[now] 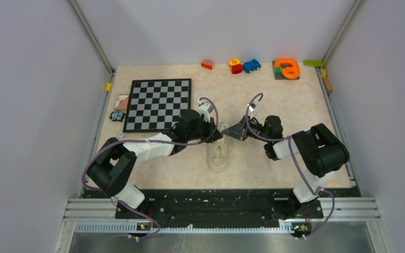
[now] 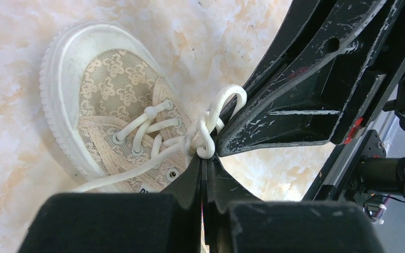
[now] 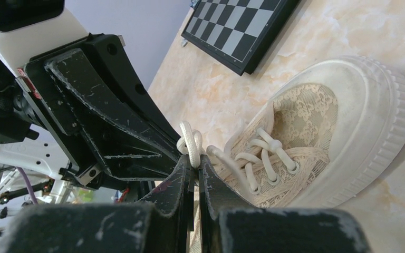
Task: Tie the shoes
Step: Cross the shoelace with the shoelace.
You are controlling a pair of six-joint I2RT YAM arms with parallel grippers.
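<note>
Cream sneaker (image 1: 218,155) sits on the marbled beige desk (image 1: 274,105) toward the middle of its near edge. The left fingers (image 2: 187,182) and right fingers (image 3: 213,184) are both pinched tight on its white laces (image 2: 211,124), tip to tip. Wrist cams show the lacy upper, the right one and the top cam catch the chessboard far-left, but only the top cam catches the toys (image 1: 251,65) along the far edge.
</note>
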